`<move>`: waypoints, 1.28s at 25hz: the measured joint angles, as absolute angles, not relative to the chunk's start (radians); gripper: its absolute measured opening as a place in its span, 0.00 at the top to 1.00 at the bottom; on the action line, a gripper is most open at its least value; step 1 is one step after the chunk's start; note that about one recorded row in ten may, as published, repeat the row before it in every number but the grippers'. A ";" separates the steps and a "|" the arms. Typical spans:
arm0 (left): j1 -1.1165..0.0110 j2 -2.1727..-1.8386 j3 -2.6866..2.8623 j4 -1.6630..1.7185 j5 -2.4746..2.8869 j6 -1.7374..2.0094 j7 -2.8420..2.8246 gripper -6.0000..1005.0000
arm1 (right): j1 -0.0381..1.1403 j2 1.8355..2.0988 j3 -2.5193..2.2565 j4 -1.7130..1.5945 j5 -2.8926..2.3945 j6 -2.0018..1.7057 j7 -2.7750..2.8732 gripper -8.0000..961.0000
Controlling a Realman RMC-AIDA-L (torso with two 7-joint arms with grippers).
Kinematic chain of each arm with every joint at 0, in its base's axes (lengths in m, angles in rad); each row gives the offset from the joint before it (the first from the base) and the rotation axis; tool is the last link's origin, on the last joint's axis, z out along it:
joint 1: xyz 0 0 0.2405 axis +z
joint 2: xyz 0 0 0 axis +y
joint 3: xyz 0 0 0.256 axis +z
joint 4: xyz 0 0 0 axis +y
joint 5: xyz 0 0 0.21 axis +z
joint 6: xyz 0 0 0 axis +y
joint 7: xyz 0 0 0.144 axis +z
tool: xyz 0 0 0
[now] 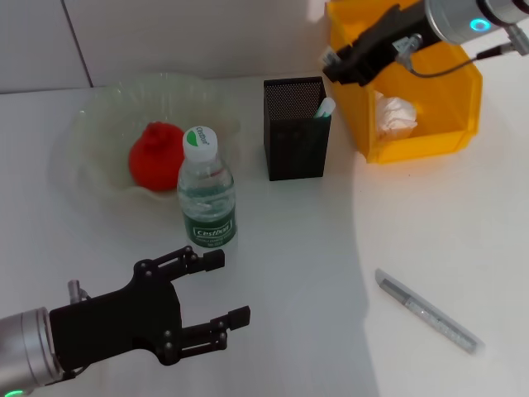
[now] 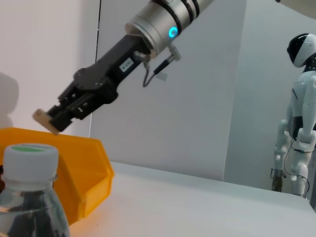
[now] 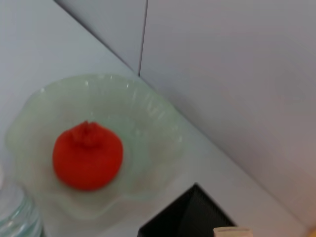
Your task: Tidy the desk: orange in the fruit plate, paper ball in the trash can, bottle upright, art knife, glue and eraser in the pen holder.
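Note:
The orange [image 1: 155, 155] lies in the pale-green fruit plate [image 1: 91, 124]. Just in front of the plate, the bottle [image 1: 207, 194] stands upright. My left gripper [image 1: 231, 288] is open and empty on the near side of the bottle. My right gripper [image 1: 332, 68] hovers above and just right of the black mesh pen holder [image 1: 294, 132], shut on the eraser [image 2: 43, 118]. A white-and-green glue stick [image 1: 324, 107] pokes out of the holder. The paper ball [image 1: 397, 116] sits in the yellow trash can [image 1: 450, 124]. The art knife [image 1: 428, 321] lies flat on the table at the near right.
The trash can stands just right of the pen holder, close under my right arm. A white wall runs behind the desk. A white humanoid robot [image 2: 298, 113] stands far off beyond the table.

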State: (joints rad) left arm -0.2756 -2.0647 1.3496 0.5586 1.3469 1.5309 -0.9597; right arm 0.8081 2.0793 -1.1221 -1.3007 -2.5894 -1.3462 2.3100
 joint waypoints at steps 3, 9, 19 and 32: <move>-0.277 -2.065 1.350 0.561 1.347 1.531 -0.959 0.22 | 0.838 2.080 -1.136 -1.252 -2.589 -1.294 2.308 0.65; -0.278 -2.065 1.350 0.560 1.347 1.531 -0.959 0.22 | 0.871 2.079 -1.170 -1.150 -2.589 -1.204 2.303 0.63; -0.276 -2.063 1.350 0.561 1.347 1.532 -0.959 0.22 | 0.907 2.080 -1.182 -1.049 -2.589 -1.174 2.294 0.60; -0.270 -2.062 1.350 0.560 1.347 1.533 -0.959 0.22 | 0.874 2.081 -1.172 -1.148 -2.589 -1.225 2.329 0.34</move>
